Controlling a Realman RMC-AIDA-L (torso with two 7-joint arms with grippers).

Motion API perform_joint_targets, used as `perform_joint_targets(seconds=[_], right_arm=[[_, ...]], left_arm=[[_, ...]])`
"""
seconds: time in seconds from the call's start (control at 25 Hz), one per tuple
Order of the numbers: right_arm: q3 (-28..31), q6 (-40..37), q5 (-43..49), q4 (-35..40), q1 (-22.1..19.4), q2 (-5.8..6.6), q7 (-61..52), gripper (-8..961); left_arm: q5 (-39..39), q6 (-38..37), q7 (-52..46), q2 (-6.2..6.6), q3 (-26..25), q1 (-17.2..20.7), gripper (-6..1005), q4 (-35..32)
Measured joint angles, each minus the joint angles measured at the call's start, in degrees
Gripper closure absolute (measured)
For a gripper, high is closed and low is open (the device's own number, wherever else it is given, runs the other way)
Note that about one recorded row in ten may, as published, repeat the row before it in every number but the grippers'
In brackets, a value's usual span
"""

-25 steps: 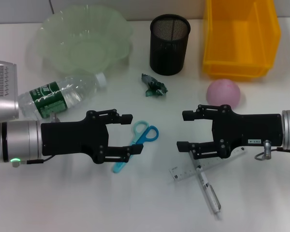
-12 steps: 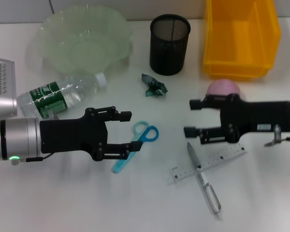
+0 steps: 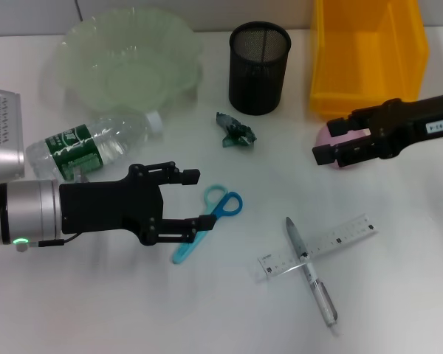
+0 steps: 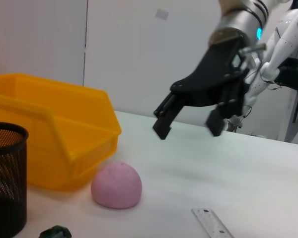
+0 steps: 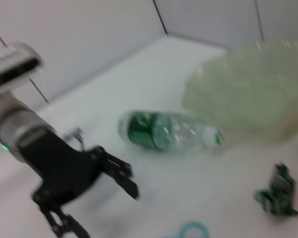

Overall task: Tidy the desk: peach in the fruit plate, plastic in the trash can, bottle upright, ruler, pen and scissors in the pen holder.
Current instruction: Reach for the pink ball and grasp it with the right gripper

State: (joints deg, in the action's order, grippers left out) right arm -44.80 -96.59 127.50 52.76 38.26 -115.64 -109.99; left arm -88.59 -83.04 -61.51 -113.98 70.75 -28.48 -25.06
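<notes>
The pink peach lies in front of the yellow trash can. My right gripper hovers over it, open, partly hiding it. Over the blue scissors my left gripper is open, holding nothing. Crumpled green plastic sits mid-table. The bottle lies on its side near the green fruit plate. A ruler and pen lie crossed at the front right. At the back stands the black mesh pen holder.
A silver casing sits at the left edge beside the bottle. Bare white table lies between the two grippers and along the front edge.
My right gripper has swung from over the ruler and pen back and to the right, ending above the peach. The left gripper has barely moved.
</notes>
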Motion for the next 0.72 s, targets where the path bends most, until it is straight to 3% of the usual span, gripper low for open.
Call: perform_joint_targets(seconds=[0.28,0.4,0.72], right_arm=[[0.0,0.6,13.3,1.1,7.3,0.31,-6.8,134],[-0.9,2.4,18.8,1.3,10.0,-0.16,-8.7,135],[-8.1,8.4,23.7,1.9,10.6,-1.06,-11.3,135]], left_arm=[[0.0,0.0,0.5,-0.14,0.0,-0.1,214,-0.1],[0.0,0.2,0.5,-0.16,0.0,-0.1,215,-0.1],[0.0,0.4,0.4,-0.18,-0.3,-0.1,217,-0.1]])
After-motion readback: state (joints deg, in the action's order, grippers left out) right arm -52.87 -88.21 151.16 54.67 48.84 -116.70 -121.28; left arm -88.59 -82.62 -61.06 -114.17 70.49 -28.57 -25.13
